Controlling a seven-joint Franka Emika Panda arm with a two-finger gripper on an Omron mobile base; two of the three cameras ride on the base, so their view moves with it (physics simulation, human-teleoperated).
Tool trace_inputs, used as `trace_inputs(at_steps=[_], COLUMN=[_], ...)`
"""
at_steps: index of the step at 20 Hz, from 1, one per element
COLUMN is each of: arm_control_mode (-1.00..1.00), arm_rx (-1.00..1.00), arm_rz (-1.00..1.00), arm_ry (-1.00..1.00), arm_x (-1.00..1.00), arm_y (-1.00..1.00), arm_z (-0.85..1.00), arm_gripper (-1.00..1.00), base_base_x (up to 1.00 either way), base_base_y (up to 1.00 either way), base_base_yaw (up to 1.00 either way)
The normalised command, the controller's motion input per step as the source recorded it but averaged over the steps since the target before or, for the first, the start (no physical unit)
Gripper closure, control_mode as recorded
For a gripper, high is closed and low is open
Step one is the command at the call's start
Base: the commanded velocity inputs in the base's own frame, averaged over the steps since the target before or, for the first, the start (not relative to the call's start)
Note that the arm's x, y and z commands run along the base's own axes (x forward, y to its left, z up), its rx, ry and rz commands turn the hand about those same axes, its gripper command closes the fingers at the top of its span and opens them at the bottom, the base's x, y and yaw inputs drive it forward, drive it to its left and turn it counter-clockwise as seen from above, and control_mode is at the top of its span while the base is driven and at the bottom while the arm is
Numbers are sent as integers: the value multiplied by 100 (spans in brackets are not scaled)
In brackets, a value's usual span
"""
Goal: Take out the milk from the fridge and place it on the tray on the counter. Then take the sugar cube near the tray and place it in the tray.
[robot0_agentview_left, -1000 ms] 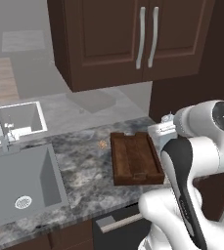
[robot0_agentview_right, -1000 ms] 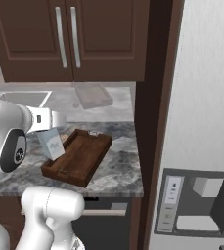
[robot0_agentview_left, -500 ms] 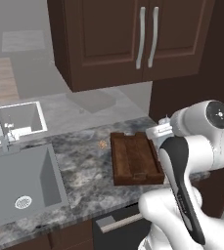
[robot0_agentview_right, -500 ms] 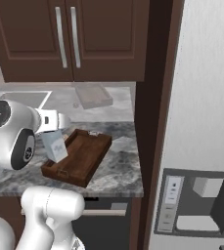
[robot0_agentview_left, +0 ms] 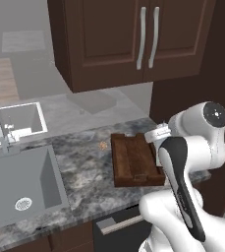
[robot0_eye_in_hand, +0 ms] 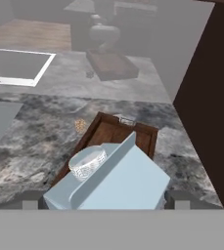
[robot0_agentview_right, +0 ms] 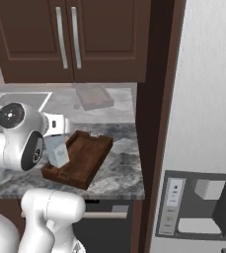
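My gripper (robot0_agentview_right: 58, 138) is shut on the milk (robot0_agentview_right: 57, 151), a pale blue-white carton with a gabled top, and holds it upright just over the near left end of the dark wooden tray (robot0_agentview_right: 87, 157). In the hand view the milk (robot0_eye_in_hand: 114, 183) fills the bottom, above the tray (robot0_eye_in_hand: 114, 131). The tiny tan-orange sugar cube (robot0_eye_in_hand: 79, 125) lies on the marble counter (robot0_eye_in_hand: 35, 132) beside the tray's left side. From the left base, the sugar cube (robot0_agentview_left: 103, 145) sits left of the tray (robot0_agentview_left: 132, 160), and my arm hides the carton.
The fridge (robot0_agentview_right: 208, 113) stands shut on the right, with its dispenser recess (robot0_agentview_right: 198, 207) low in the door. A dark side panel (robot0_agentview_right: 151, 99) separates it from the counter. A sink (robot0_agentview_left: 15, 182) and faucet (robot0_agentview_left: 1, 128) are at the left. Upper cabinets (robot0_agentview_left: 133, 39) hang overhead.
The arm has swung a little toward the tray, carrying the milk slightly to the right and lower over the tray's near end. The gripper stays shut on the carton.
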Motion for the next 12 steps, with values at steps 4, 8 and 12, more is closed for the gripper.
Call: trace_inputs(at_steps=[4,8,12], arm_control_mode=[-100,-100,-100], arm_rx=[0,0,0], arm_rz=[0,0,0], arm_ry=[0,0,0], arm_x=[14,14,14], arm_y=[0,0,0], arm_z=[-31,-32,-26], arm_gripper=[100,100,100], base_base_x=[0,0,0], base_base_y=[0,0,0], base_base_yaw=[0,0,0])
